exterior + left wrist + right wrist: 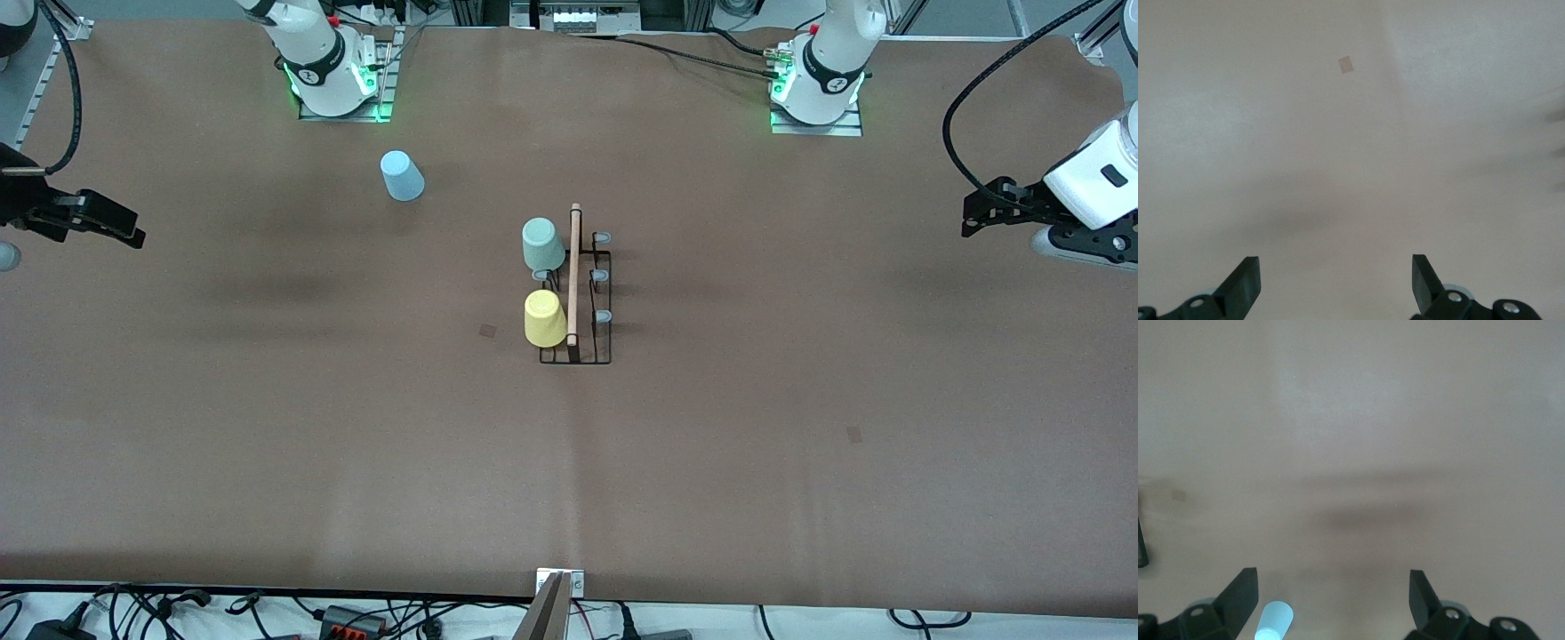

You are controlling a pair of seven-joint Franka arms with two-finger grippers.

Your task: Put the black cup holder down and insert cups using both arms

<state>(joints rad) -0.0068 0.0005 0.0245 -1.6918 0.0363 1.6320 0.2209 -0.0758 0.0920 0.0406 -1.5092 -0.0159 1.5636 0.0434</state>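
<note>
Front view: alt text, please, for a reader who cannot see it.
A black cup holder stands mid-table with an upturned mint green cup and yellow cup on its pegs. A light blue cup stands apart, toward the right arm's base.

Front view: mounted high across the desk (267, 444), facing the two arm bases along the top edge, far enough to take in the whole brown surface with the black cup holder (576, 293) near the middle.

Left wrist view: looks steeply down past the left hand (1335, 283), spread wide, onto bare desk (1271, 133) with one small square mark (1346, 63).

Right wrist view: same downward angle past the right hand (1333, 597), also spread wide, high over the desk (1405, 420). Shares with the front view the light blue cup (1273, 621) (402, 175).
</note>
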